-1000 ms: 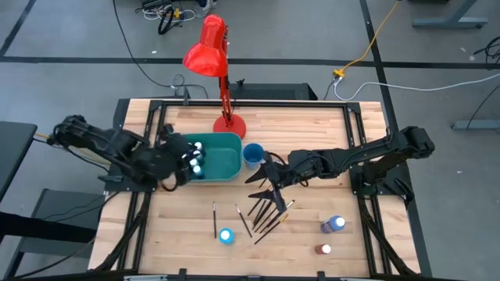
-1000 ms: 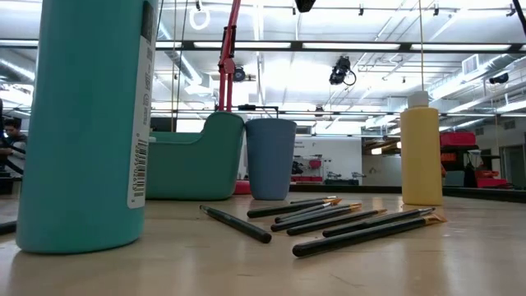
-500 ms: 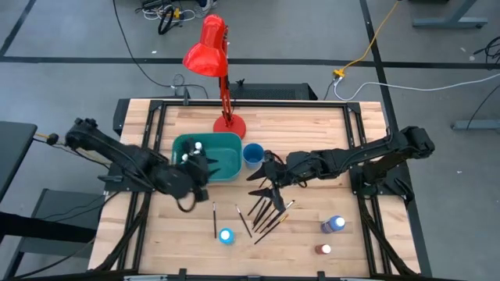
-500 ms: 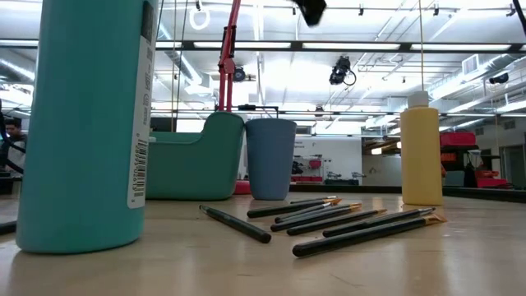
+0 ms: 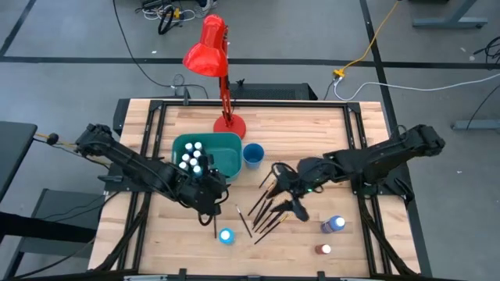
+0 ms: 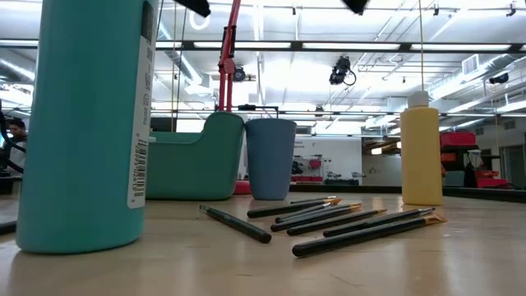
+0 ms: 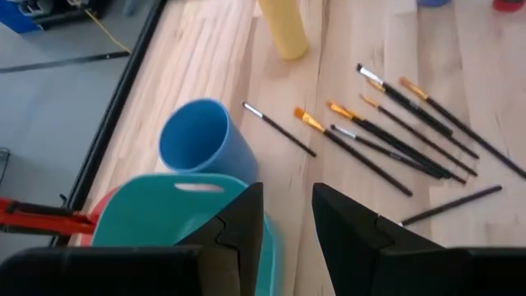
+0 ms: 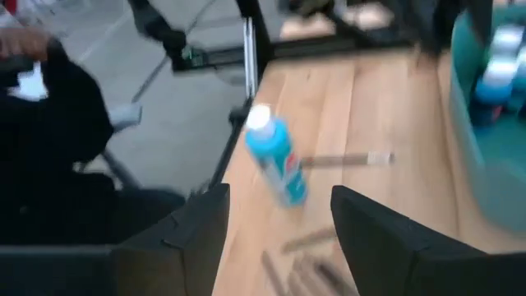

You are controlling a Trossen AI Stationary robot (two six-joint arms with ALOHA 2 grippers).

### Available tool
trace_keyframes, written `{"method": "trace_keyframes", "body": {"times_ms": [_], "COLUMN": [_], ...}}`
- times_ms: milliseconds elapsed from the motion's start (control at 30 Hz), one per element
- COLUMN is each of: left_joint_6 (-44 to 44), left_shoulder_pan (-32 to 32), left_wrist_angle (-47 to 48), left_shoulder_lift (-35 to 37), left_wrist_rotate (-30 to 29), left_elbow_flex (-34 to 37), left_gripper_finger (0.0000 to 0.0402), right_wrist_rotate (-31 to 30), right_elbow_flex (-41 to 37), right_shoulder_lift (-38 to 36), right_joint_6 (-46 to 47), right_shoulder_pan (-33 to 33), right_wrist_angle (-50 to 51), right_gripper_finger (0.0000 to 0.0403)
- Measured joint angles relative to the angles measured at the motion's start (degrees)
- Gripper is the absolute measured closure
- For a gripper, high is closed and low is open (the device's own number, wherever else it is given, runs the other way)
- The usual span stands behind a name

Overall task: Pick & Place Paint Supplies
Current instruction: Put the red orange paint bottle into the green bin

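Note:
Several dark-handled brushes point(image 5: 266, 209) point(image 7: 394, 131) lie flat in a loose fan on the wood near the middle. Two more brushes point(image 5: 215, 219) lie to their left. White-capped bottles point(image 5: 191, 158) stand inside the teal bin point(image 5: 226, 160). A blue bottle point(image 5: 226, 235) point(image 8: 275, 160) stands near the front, and a tall yellow bottle point(image 6: 421, 152) point(image 7: 283, 29) stands by the brushes. My left gripper point(image 5: 209, 201) point(image 7: 288, 222) hangs open and empty just off the bin's near right corner. My right gripper point(image 5: 291, 201) point(image 8: 279, 238) hangs partly open and empty above the brushes' right side.
A blue cup point(image 5: 252, 154) stands right of the bin, and a red desk lamp point(image 5: 221, 94) rises behind it. Two small bottles point(image 5: 334, 225) point(image 5: 323, 250) stand at the near right. Bare wood lies along the near left of the table.
My left gripper has left the space over the bin, moving toward the table's near edge and a little right while sinking and rolling. My right gripper has shifted toward the near edge over the brushes and rolled. Both stay open; nothing on the table has moved.

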State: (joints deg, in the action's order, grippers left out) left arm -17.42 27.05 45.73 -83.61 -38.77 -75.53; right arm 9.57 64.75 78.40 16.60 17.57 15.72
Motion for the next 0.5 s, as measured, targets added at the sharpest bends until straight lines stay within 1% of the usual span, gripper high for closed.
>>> {"method": "trace_keyframes", "body": {"times_ms": [133, 200, 267, 367, 500], "left_joint_6": [0.15, 0.21, 0.28, 0.30, 0.30], "left_shoulder_pan": [0.00, 0.00, -0.02, -0.02, -0.02], "left_wrist_angle": [-0.15, -0.14, -0.19, -0.57, -0.44], "left_shoulder_lift": [0.04, 0.10, 0.10, 0.10, 0.13], "left_wrist_rotate": [-0.17, -0.24, -0.66, -1.83, -2.43], "left_elbow_flex": [-0.02, -0.02, -0.02, -0.02, -0.02], "left_gripper_finger": [0.0286, 0.0286, 0.0286, 0.0286, 0.0286], "right_wrist_rotate": [1.36, 2.13, 1.62, 1.19, 2.17], "right_elbow_flex": [0.00, 0.02, 0.00, 0.00, -0.02], "right_shoulder_lift": [-3.40, -4.21, -4.36, -3.82, -2.05], "right_joint_6": [5.83, 6.01, 2.67, -3.02, -3.87], "right_shoulder_pan": [3.11, 4.30, 5.02, 5.34, 5.66], "right_wrist_angle": [7.17, 9.81, 12.64, 12.59, 11.88], "right_gripper_finger": [0.0179, 0.0179, 0.0179, 0.0179, 0.0179]}}
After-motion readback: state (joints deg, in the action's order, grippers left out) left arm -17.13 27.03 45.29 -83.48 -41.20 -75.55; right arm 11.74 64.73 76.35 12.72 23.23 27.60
